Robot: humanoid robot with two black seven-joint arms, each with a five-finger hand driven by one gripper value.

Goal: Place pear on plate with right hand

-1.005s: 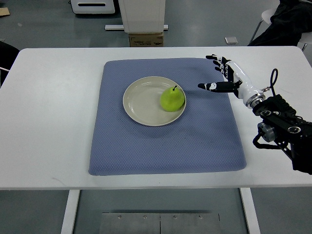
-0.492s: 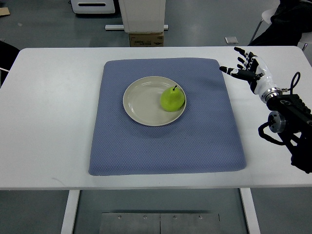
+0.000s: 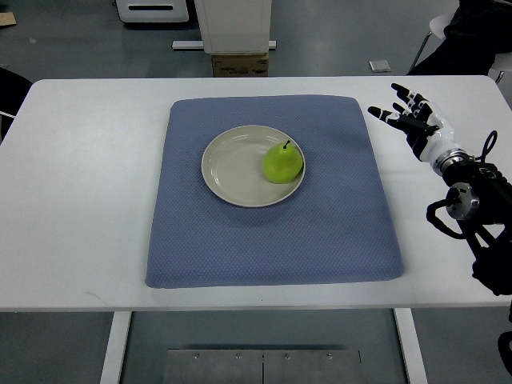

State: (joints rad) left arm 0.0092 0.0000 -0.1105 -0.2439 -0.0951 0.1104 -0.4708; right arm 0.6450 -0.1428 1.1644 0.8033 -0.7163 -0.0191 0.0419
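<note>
A green pear point(image 3: 283, 162) stands upright on the right side of a round beige plate point(image 3: 232, 166), its stem pointing up. The plate rests on a blue-grey mat point(image 3: 272, 232) spread over the white table point(image 3: 80, 184). My right hand point(image 3: 408, 116) hovers over the bare table just past the mat's right edge, well apart from the pear, fingers spread and holding nothing. Its black forearm point(image 3: 480, 216) comes in from the right edge. The left arm does not show.
Beyond the table's far edge stand a white cabinet base with a cardboard box point(image 3: 238, 62) and, at the top right, a chair with dark cloth point(image 3: 472, 36). A small grey object point(image 3: 379, 66) lies on the floor.
My right hand has drawn back to the right, from beside the plate over the mat to the bare table past the mat's edge. The pear has stayed on the plate.
</note>
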